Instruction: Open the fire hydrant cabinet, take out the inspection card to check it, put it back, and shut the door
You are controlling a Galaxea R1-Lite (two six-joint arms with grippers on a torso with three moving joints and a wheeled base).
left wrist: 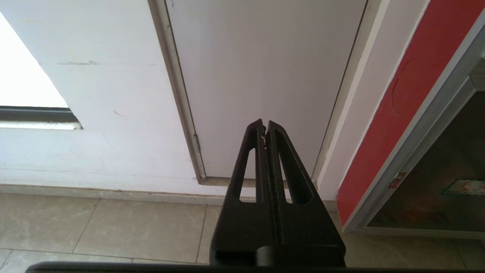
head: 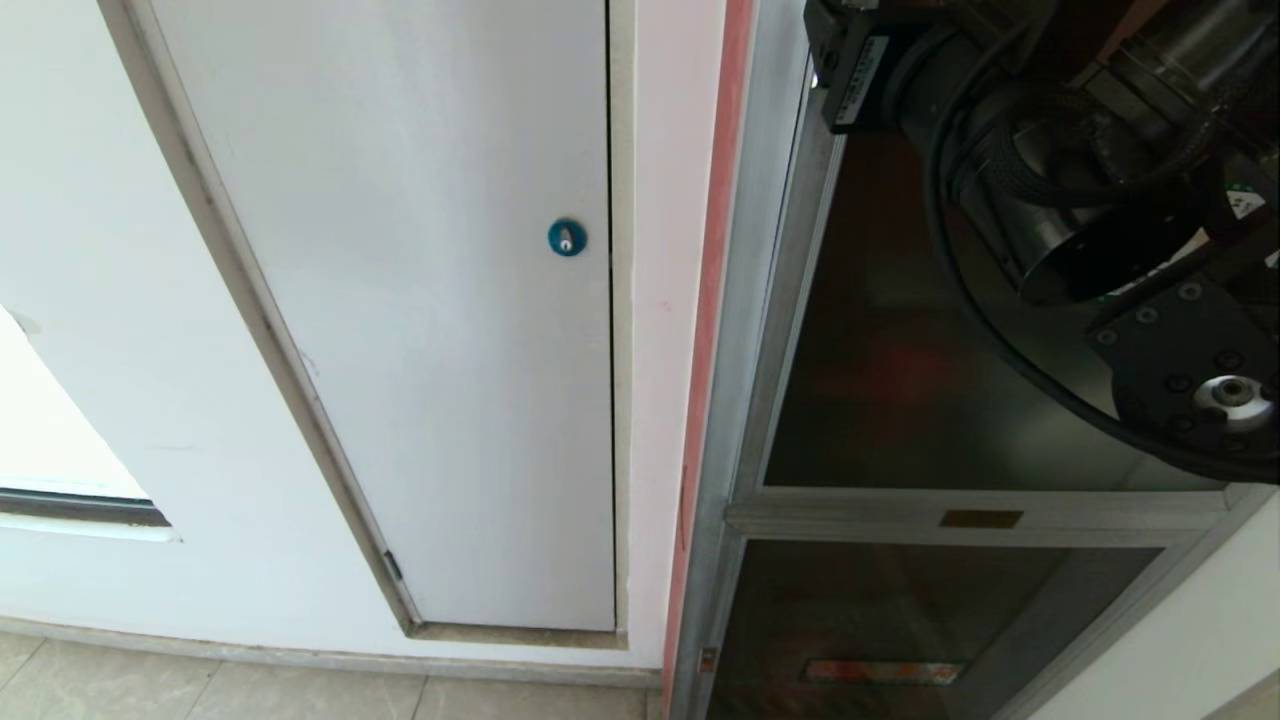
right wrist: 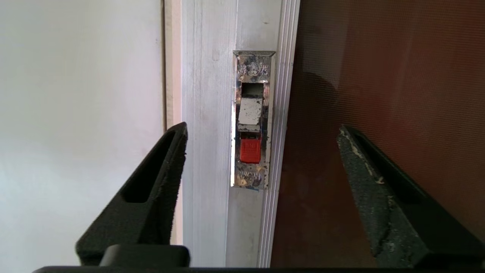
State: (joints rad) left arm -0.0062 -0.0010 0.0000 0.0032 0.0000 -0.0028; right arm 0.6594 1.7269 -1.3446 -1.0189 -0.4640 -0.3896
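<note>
Two fingers of the right claw (right wrist: pixel 261 159) are spread wide and empty, held just before the latch (right wrist: pixel 251 120) with its red button (right wrist: pixel 250 150), set in the silver frame of the door (right wrist: pixel 379 76). The fire hydrant cabinet (head: pixel 760 300) is seen shut, so opening appears to be in hand; next, the latch would need pressing or pulling. The left claw (left wrist: pixel 265 131) is kept clenched, parked near the floor (left wrist: pixel 113 223); no inspection card is seen.

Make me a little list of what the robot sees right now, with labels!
Door: dark tinted glass panel in silver metal frame, looks closed
Latch: silver metal plate with a red button, on the frame
Right tool: open, facing the latch, fingers apart from it
Left tool: shut, parked low above the floor
Neighbour: plain white door with round blue lock
</note>
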